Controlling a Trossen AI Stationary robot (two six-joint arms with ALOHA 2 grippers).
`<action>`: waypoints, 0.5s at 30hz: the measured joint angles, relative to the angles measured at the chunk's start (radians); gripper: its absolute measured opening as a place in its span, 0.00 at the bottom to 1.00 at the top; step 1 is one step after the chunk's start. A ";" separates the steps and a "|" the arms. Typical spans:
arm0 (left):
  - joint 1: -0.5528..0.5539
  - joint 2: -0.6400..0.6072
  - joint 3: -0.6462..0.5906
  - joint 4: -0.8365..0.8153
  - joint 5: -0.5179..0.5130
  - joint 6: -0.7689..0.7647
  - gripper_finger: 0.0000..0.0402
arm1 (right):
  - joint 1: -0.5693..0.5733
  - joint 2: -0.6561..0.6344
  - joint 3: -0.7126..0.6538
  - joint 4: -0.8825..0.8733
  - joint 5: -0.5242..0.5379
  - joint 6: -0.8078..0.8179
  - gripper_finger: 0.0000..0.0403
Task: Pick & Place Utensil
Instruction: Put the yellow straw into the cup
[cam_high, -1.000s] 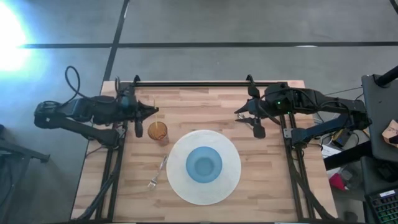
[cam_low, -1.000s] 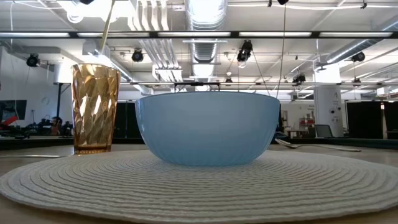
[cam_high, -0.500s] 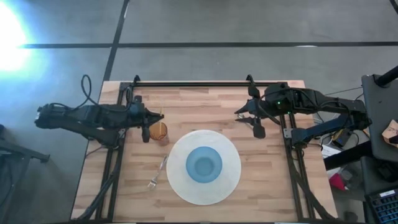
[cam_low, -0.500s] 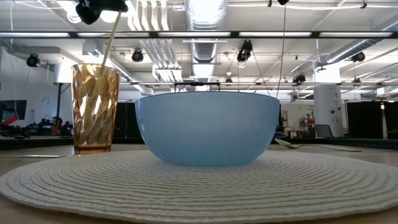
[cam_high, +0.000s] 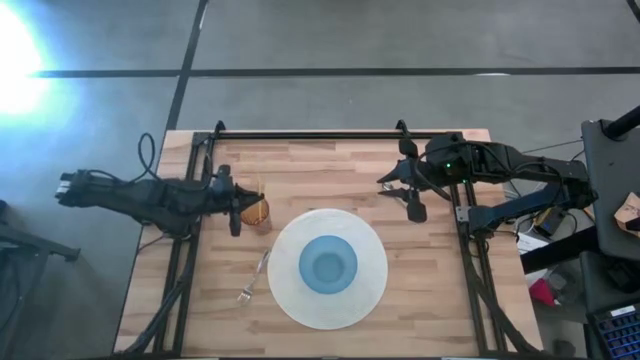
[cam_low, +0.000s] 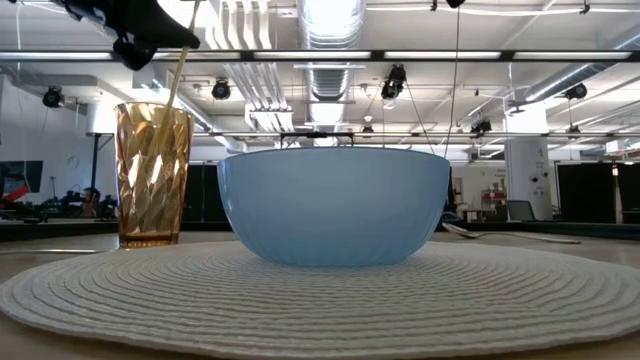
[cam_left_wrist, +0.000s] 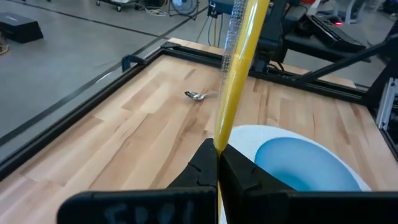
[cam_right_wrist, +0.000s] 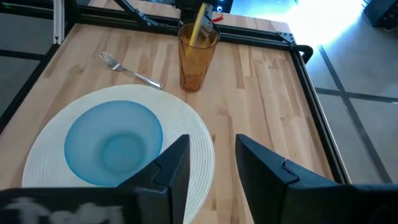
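A yellow straw (cam_low: 177, 82) stands tilted in the amber ribbed cup (cam_high: 256, 213), which sits on the table left of the white round placemat (cam_high: 290, 300). The placemat carries a blue bowl (cam_high: 328, 265). A metal fork (cam_high: 252, 277) lies flat on the wood by the placemat's left rim, also seen in the right wrist view as the fork (cam_right_wrist: 132, 71). My left gripper (cam_high: 240, 208) is at the cup's left side, shut on the straw. My right gripper (cam_high: 412, 203) hovers open near the far right of the table, touching nothing. My left gripper pinches the yellow straw's upper stretch (cam_left_wrist: 219, 142) between its two fingers, coming level from the table's left, fingers across the straw. A length of straw rises past the fingers. Its lower part (cam_low: 170, 100) leans down into the amber cup, and its bottom end is hidden by the cup wall.
Black frame rails (cam_high: 310, 135) run along the far edge and both sides of the table. Bare wood lies between the cup and the right arm and along the near edge beside the fork.
My left gripper has moved toward the table's near edge and down, from beyond the cup's far side to right beside the cup. In the low view it has come down into sight along the straw. Cup, bowl and fork have stayed put.
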 joint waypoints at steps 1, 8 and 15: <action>-0.004 -0.006 -0.017 0.011 0.000 0.003 0.00 | 0.000 0.000 0.000 0.000 0.000 0.000 0.30; -0.012 -0.041 -0.112 0.075 0.000 0.005 0.00 | 0.000 0.000 0.000 0.000 0.000 0.000 0.28; -0.012 -0.066 -0.177 0.088 -0.004 -0.009 0.00 | 0.000 0.000 0.000 0.000 0.000 0.000 0.29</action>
